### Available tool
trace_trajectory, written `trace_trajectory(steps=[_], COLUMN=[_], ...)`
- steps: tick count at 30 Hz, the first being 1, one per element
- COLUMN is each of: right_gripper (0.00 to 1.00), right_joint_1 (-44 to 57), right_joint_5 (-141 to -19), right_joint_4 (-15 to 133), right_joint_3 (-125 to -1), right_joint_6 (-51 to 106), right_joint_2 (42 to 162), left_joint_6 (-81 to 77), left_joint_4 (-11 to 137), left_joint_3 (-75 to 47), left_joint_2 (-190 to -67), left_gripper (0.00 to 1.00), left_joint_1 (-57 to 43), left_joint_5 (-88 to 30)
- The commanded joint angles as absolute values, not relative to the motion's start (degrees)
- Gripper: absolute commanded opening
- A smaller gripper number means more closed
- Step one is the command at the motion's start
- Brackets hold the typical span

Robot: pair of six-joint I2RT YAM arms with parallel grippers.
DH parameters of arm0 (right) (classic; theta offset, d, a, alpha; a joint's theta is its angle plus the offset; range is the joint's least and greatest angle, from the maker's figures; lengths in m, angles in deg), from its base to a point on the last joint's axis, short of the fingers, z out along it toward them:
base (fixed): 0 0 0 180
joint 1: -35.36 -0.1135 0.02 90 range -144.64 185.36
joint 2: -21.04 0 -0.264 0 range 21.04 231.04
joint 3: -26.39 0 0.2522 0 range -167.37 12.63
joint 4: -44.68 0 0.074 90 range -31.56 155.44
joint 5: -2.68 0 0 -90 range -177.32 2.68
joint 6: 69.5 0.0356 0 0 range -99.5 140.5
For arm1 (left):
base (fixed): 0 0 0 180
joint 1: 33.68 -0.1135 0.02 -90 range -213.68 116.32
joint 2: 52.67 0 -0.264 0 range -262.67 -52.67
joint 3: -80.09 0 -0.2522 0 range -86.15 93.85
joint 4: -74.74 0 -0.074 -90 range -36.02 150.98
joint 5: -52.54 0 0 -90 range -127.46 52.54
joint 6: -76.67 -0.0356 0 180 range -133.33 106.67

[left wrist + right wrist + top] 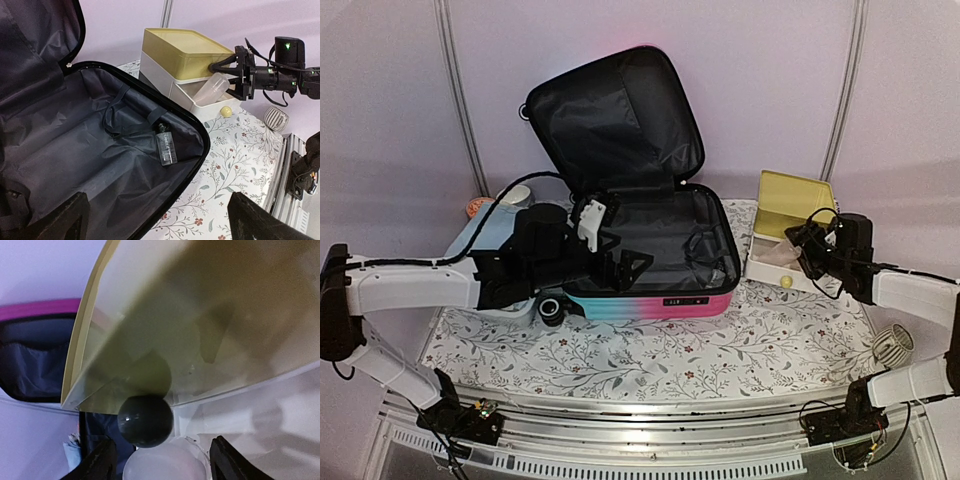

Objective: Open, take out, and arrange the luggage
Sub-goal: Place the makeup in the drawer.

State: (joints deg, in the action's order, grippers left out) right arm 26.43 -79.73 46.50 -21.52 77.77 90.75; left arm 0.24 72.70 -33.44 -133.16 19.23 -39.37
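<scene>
Pink-to-turquoise luggage (660, 300) open at mid-table on floral cloth (770, 340), lid propped upright, black lining bare. Small clear bottle (166, 145) lying in base by right-hand wall. Left gripper (159, 205) poised over near left part of base, jaws spread wide, holding nothing. Right gripper (237, 75) well off to luggage's right, at open drawer of yellow-topped box (790, 200), fingers flanking translucent cup (212, 90); gripped or merely bracketed, impossible to tell.

This looks like a robotics lab cell: a left arm (410, 285) and a right arm (915, 292) are bolted to an aluminium rail (650, 415) at the near edge of a floral-clothed bench (770, 345), with plain lilac backdrop panels (390, 110) and metal poles (458, 95) behind the bench.
</scene>
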Motion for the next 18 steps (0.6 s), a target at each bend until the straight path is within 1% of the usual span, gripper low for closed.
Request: trace_trajectory(steps=[1,3,4,12,16,18], right_gripper=[0.81,0.89,0.9,0.91,0.82,0.75], right_joint_1=[26.6,26.7,26.6,26.7,26.7,26.7], right_joint_5=[-89.3,-93.5,-95.2,-102.4,-97.5,-94.8], right_joint_4=[53.3,56.1,57.0,65.1,69.6,71.3], right_joint_3=[-22.8,-23.1,-23.2,-26.9,-28.1,-27.8], right_joint_6=[78.7,78.0,77.4,68.5,61.6,58.5], right_joint_2=[90.5,89.4,89.0,85.0,81.9,79.8], left_joint_6=[-0.4,-0.9,-1.1,-1.4,-1.0,-1.0], left_joint_4=[73.2,74.2,74.5,74.2,73.5,74.3], left_joint_3=[-33.8,-34.6,-34.8,-33.7,-33.5,-34.1], left_joint_2=[-130.7,-130.2,-130.2,-131.3,-131.2,-131.3], left_gripper=[0.98,0.98,0.98,0.98,0.98,0.98], left_joint_1=[18.3,18.2,18.1,17.9,17.8,17.8], left_joint_5=[-39.7,-39.5,-39.4,-38.6,-39.0,-38.9])
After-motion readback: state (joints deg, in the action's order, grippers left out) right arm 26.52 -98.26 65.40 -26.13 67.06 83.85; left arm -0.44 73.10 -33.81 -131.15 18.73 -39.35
